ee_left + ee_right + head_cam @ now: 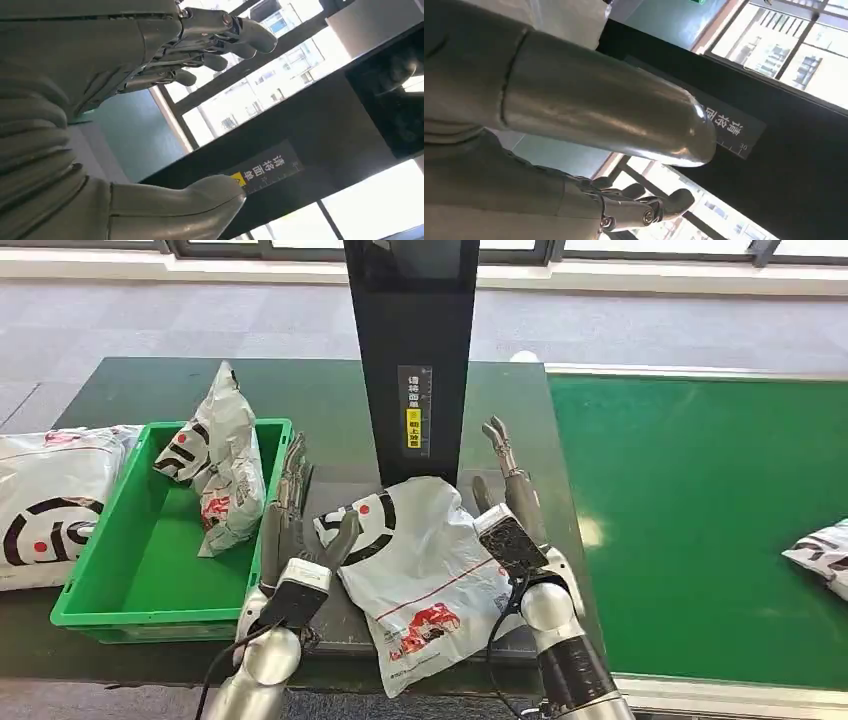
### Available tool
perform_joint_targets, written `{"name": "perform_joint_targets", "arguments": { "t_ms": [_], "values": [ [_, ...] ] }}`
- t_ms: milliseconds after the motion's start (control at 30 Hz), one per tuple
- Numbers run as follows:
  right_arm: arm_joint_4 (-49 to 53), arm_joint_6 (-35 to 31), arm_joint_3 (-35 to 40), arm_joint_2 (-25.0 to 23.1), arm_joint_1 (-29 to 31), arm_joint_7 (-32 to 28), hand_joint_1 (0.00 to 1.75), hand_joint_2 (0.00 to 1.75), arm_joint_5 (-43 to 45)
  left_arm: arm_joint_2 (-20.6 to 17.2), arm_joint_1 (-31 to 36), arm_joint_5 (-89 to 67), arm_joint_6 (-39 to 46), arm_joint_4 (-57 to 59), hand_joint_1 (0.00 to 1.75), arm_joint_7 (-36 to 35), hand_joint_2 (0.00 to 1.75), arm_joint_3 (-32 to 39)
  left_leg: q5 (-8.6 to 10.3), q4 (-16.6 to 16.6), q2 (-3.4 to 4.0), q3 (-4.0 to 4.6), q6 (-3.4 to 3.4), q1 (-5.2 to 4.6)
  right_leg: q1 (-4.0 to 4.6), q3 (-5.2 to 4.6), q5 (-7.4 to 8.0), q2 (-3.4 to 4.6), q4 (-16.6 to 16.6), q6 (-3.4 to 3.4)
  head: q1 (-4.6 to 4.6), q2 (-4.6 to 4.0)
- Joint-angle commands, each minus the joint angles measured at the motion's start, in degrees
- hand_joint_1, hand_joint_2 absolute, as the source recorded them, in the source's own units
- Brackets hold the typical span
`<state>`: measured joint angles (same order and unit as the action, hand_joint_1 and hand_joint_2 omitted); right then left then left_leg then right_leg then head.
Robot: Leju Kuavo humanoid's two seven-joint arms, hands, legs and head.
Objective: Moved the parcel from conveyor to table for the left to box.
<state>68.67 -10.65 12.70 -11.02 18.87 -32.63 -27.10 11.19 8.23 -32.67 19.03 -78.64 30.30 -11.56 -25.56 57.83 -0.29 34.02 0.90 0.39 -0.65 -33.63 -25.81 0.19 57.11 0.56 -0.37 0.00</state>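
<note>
**Inspector:** Start with the large items. You have the dark surface [330, 390] in front of you and the green conveyor [700, 520] running along its right side. A black scanner post [410, 350] stands at the middle of the surface.

**Operator:** And the box?

**Inspector:** The green bin [110, 590] sits at the left of the surface, with one bagged parcel [222, 465] leaning inside it. A further white bag [50, 500] lies outside its left wall. Another bag [825, 552] waits at the far right of the conveyor.

**Operator:** Where is the task parcel?

**Inspector:** The parcel [425, 575] lies flat on the surface at the foot of the post, off the conveyor, its near corner overhanging the front edge. Your left hand [290, 520] stands at its left edge, fingers apart, thumb close to or on the bag; I see no grip. Your right hand [505, 490] is raised at its right edge, fingers spread, holding nothing.

**Operator:** Stage?

**Inspector:** In my judgement the parcel is still being set out and the scanning step is next. You need the left hand to smooth the parcel out at the foot of the post.
</note>
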Motion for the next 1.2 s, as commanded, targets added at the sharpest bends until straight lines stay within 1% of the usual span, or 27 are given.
{"name": "perform_joint_targets", "arguments": {
  "t_ms": [33, 67, 100, 133, 167, 233, 300, 367, 400, 467, 500, 600, 700, 800, 1200],
  "values": [
    [14.0, -0.6, -4.6, 1.8, -5.3, -4.1, 0.0, 0.0, 3.3, -5.5, 2.1, -23.8, -8.5, 10.4, 0.0, -9.0, 1.75, -7.4, 0.07, -0.1, -0.24, -0.13, -0.02, -0.02, 0.0, 0.19, -0.04, -0.28, -0.1, -0.04, 0.0, 0.0],
    [16.9, -0.1, -5.1, 2.1, -6.7, -4.6, 0.0, 0.0, 4.0, -5.2, 2.2, -24.5, -8.7, 12.7, 0.0, -8.9, 1.75, -7.1, 0.06, -0.1, -0.24, -0.08, -0.02, -0.05, -0.04, 0.12, -0.04, -0.27, -0.1, -0.02, 0.0, 0.0],
    [19.5, 0.3, -5.6, 2.2, -8.0, -5.1, 0.0, 0.0, 4.6, -5.2, 2.6, -25.1, -8.8, 15.0, 0.0, -8.4, 0.0, -7.2, 0.06, -0.2, -0.3, -0.17, -0.02, -0.04, -0.03, 0.24, -0.06, -0.34, -0.2, -0.03, 0.0, 0.0],
    [22.6, 0.6, -6.1, 2.3, -9.4, -6.1, 0.0, 1.75, 5.0, -5.2, 3.8, -27.8, -8.2, 18.8, 0.0, -9.7, 0.0, -7.7, 0.05, -0.2, -0.29, -0.24, -0.03, -0.02, 0.0, 0.32, -0.05, -0.34, -0.2, -0.03, 0.0, 0.0],
    [24.6, 0.9, -6.3, 2.2, -10.2, -6.5, 0.0, 1.75, 5.3, -4.9, 4.9, -28.9, -8.1, 21.7, 0.0, -10.1, 1.75, -7.9, 0.05, -0.2, -0.33, -0.19, -0.03, -0.04, -0.03, 0.28, -0.07, -0.37, -0.2, -0.01, 0.0, 0.0],
    [28.0, 1.1, -6.2, 1.9, -11.2, -7.4, 0.0, 1.75, 5.7, -4.0, 7.7, -30.6, -10.2, 29.4, 0.0, -9.6, 1.75, -9.0, 0.05, -0.2, -0.38, -0.16, -0.03, -0.04, -0.03, 0.26, -0.08, -0.42, -0.2, -0.01, 0.0, 0.0],
    [29.9, 1.0, -5.4, 2.2, -11.6, -7.4, 0.0, 1.75, 6.2, -3.3, 9.9, -33.0, -10.9, 36.0, 0.0, -10.7, 1.75, -10.7, 0.01, -0.1, -0.35, -0.09, -0.02, -0.05, -0.04, 0.14, -0.07, -0.36, -0.1, -0.01, 0.0, 0.0],
    [30.1, 1.0, -4.6, 2.3, -11.2, -7.4, 0.0, 1.75, 6.7, -2.2, 11.7, -33.3, -11.5, 40.8, 0.0, -10.1, 1.75, -11.2, 0.02, -0.2, -0.36, -0.14, -0.03, -0.06, -0.04, 0.19, -0.06, -0.38, -0.1, -0.02, 0.0, 0.0],
    [29.9, 0.9, -4.6, 2.2, -11.0, -7.4, 0.0, 1.75, 6.6, -2.1, 11.9, -33.3, -11.7, 41.5, 0.0, -10.1, 1.75, -11.3, 0.03, -0.2, -0.36, -0.15, -0.04, -0.05, -0.03, 0.21, -0.04, -0.39, -0.2, -0.02, 0.0, 0.0],
    [28.5, 0.6, -4.3, 2.3, -9.1, -7.3, 0.0, 1.75, 6.7, -1.6, 13.9, -33.7, -12.6, 44.7, 0.0, -10.0, 1.75, -12.0, 0.04, -0.2, -0.24, -0.18, -0.04, -0.03, -0.02, 0.2, -0.03, -0.39, -0.2, -0.02, 0.0, 0.0],
    [28.0, 0.3, -4.3, 2.5, -8.4, -7.4, 0.0, 1.75, 7.0, -1.3, 15.3, -33.7, -13.2, 46.4, 0.0, -10.0, 1.75, -12.1, 0.01, -0.1, -0.14, -0.08, -0.04, -0.08, -0.07, 0.06, -0.04, -0.27, -0.1, 0.0, 0.0, 0.0],
    [27.1, 0.3, -4.6, 2.8, -7.3, -7.4, 0.0, 1.75, 7.7, -1.1, 16.9, -33.3, -13.5, 48.0, 0.0, -9.9, 1.75, -11.9, -0.03, 0.0, 0.04, -0.04, -0.04, -0.02, -0.01, 0.02, 0.02, -0.08, -0.1, -0.01, 0.0, 0.0],
    [25.5, 0.0, -4.4, 3.0, -5.4, -7.3, 0.0, 1.75, 8.3, -0.6, 20.3, -33.6, -15.6, 52.2, 0.0, -10.2, 1.75, -12.7, 0.0, 0.0, 0.0, -0.12, -0.05, -0.01, 0.01, 0.18, 0.05, -0.12, -0.1, -0.02, 0.0, 0.0],
    [25.1, -0.4, -4.2, 2.8, -4.9, -7.4, 0.0, 1.75, 8.4, -0.5, 21.9, -33.5, -15.1, 53.6, 0.0, -9.9, 1.75, -12.6, 0.05, -0.1, 0.05, -0.16, -0.06, -0.01, 0.0, 0.21, 0.11, -0.07, -0.1, -0.03, 0.0, 0.0],
    [25.1, -0.4, -4.2, 2.8, -5.0, -7.4, 0.0, 1.75, 8.4, -0.4, 21.8, -33.4, -15.0, 53.7, 0.0, -9.9, 1.75, -12.6, 0.04, -0.1, 0.12, -0.39, -0.06, -0.02, -0.01, 0.42, 0.1, -0.02, -0.1, -0.03, 0.0, 0.0]
  ]
}}
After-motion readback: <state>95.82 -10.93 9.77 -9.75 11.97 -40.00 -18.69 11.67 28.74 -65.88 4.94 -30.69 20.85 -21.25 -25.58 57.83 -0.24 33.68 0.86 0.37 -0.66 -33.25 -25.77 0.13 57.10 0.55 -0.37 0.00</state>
